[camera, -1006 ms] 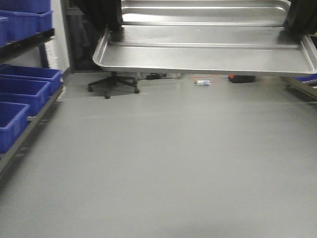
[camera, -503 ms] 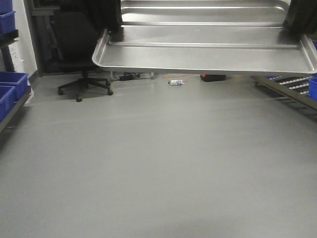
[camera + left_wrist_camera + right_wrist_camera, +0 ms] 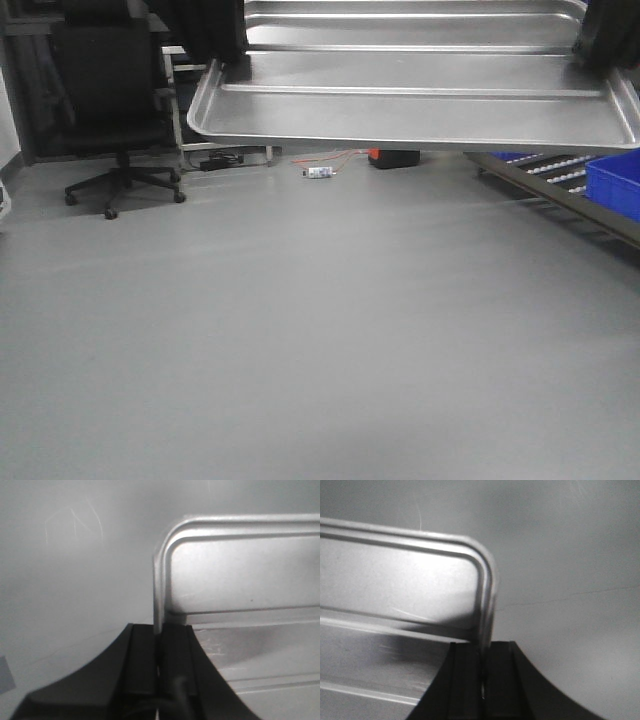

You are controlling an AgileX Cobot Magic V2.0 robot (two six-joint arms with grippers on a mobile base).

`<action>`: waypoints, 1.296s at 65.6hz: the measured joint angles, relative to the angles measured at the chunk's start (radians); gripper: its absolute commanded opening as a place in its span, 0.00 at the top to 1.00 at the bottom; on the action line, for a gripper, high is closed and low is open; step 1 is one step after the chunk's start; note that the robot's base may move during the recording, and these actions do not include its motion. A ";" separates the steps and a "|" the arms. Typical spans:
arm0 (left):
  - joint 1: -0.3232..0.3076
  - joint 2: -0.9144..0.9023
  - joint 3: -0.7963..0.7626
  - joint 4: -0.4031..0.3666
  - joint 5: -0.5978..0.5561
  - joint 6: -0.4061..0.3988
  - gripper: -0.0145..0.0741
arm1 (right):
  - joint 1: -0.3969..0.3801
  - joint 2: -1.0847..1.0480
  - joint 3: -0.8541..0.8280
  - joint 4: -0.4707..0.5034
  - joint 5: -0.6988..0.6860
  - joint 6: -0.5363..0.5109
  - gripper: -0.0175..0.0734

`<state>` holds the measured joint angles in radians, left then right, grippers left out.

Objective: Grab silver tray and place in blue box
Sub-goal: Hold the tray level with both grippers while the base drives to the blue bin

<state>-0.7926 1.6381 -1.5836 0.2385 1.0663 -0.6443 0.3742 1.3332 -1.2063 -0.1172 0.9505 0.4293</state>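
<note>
The silver tray (image 3: pixel 410 110) hangs in the air across the top of the front view, shiny, with long raised ribs on its floor. My left gripper (image 3: pixel 228 60) is shut on its left rim, and the left wrist view shows the rim (image 3: pixel 158 595) pinched between the black fingers (image 3: pixel 142 655). On the right rim my right gripper (image 3: pixel 598 52) is shut too, its fingers (image 3: pixel 465 675) clamping the tray's edge (image 3: pixel 487 605). A corner of the blue box (image 3: pixel 615 185) shows at the right edge, below the tray's level.
A black office chair (image 3: pixel 115 110) stands at the back left. A roller rack (image 3: pixel 545 180) runs along the right and carries the blue box. A small bottle-like thing (image 3: pixel 320 172), cables and a red-black device (image 3: pixel 393 157) lie on the grey floor (image 3: pixel 300 330).
The view has swung to the right. The shelf of blue bins left the frame, the chair slid left, and the roller rack with the blue box came in. The tray stays gripped.
</note>
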 measured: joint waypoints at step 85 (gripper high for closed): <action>0.000 0.002 0.000 -0.003 0.000 0.000 0.95 | 0.000 0.000 0.000 0.000 0.000 0.000 0.74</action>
<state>-0.7926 1.6399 -1.5836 0.2360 1.0663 -0.6443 0.3742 1.3332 -1.2063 -0.1172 0.9505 0.4293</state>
